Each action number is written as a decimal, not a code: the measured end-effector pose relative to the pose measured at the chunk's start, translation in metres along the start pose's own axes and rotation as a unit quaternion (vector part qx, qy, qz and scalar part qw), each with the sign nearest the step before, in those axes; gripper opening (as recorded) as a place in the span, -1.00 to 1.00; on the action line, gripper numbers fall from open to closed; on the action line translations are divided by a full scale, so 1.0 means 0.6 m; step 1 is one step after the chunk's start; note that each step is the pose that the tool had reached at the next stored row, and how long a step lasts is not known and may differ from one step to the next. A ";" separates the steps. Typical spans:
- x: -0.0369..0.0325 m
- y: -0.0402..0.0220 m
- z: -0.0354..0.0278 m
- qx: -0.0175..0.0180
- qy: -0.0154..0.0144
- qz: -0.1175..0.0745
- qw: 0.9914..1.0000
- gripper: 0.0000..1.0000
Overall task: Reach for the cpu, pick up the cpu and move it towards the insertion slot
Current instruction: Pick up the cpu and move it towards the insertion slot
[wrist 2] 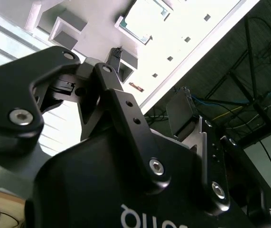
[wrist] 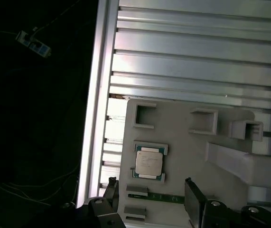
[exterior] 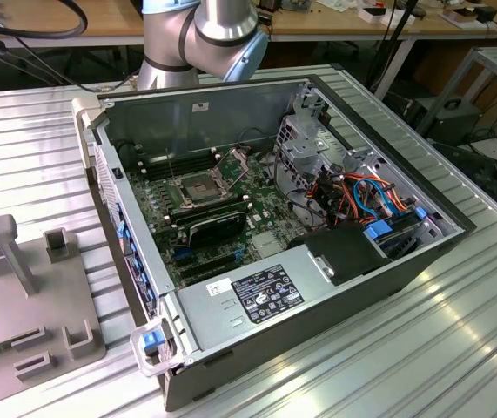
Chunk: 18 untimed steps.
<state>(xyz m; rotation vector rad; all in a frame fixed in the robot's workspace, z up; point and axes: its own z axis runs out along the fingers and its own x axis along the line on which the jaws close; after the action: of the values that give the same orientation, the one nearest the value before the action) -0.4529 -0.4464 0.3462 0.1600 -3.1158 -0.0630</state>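
Observation:
In the first wrist view the cpu (wrist: pixel 148 162), a small pale silvery square chip, lies flat in a framed seat on the grey fixture plate (wrist: pixel 182 137). My gripper (wrist: pixel 152 194) hovers above it and is open, with one dark fingertip (wrist: pixel 110 189) on each side and nothing between them. The second wrist view shows the gripper (wrist 2: pixel 149 83) body and linkages over the same bright plate. In the exterior view the insertion slot (exterior: pixel 198 185) sits on the motherboard inside the open computer case (exterior: pixel 318 287), its metal bracket hinged up.
The grey fixture plate (exterior: pixel 22 296) lies at the exterior view's left on the ribbed metal table (exterior: pixel 457 348), with raised blocks and a post (exterior: pixel 9 248). Inside the case are a drive cage (exterior: pixel 305 139), coloured cables (exterior: pixel 361 196) and a power supply (exterior: pixel 257 296). The arm's base (exterior: pixel 200 35) stands behind the case.

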 end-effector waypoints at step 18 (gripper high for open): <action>-0.001 -0.003 0.066 0.000 0.000 -0.001 1.000 0.33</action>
<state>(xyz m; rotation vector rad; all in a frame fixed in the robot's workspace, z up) -0.4530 -0.4465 0.3063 0.1626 -3.1152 -0.0623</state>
